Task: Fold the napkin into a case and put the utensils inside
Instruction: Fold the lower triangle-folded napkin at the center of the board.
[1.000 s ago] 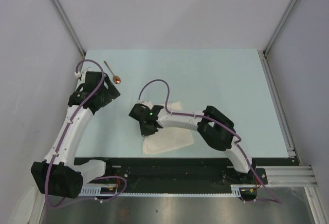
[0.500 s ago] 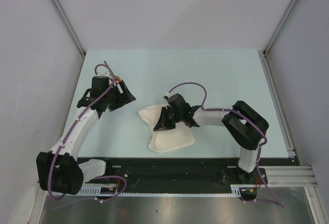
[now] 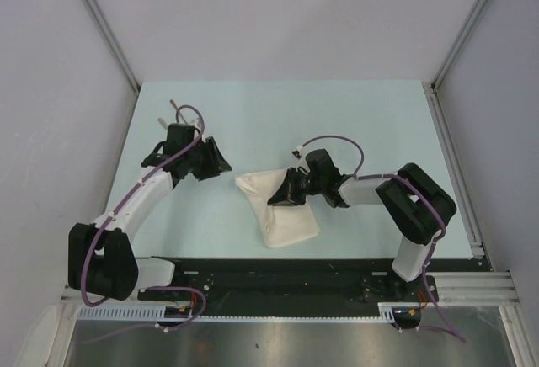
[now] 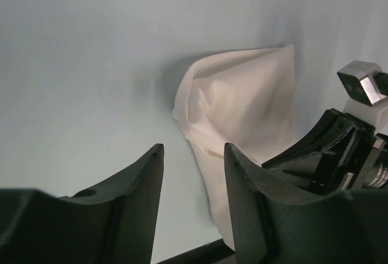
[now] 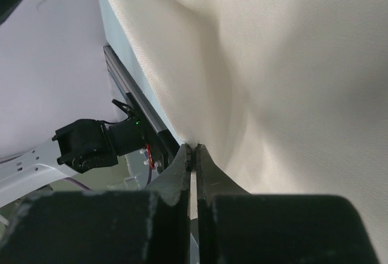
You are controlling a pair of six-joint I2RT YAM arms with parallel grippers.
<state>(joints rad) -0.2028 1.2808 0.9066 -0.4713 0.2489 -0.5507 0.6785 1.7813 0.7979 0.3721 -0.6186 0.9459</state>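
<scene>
The cream-white napkin lies rumpled and partly folded at mid-table, its upper left corner bunched up. My right gripper is shut on a fold of the napkin, which fills the right wrist view above the pinched fingertips. My left gripper hovers left of the cloth, jaws apart and empty. In the left wrist view the napkin lies just beyond the left gripper. Of the utensils, only two slim handle ends peek out behind the left arm. No case shape shows.
The pale blue mat stretches to the back and right. A black rail runs along the near edge by the arm bases. Grey walls and metal posts close in the sides.
The right gripper has dragged the napkin rightward, folding it over. The left arm has swung right toward the cloth, covering the spoon's copper bowl, and its jaws have narrowed.
</scene>
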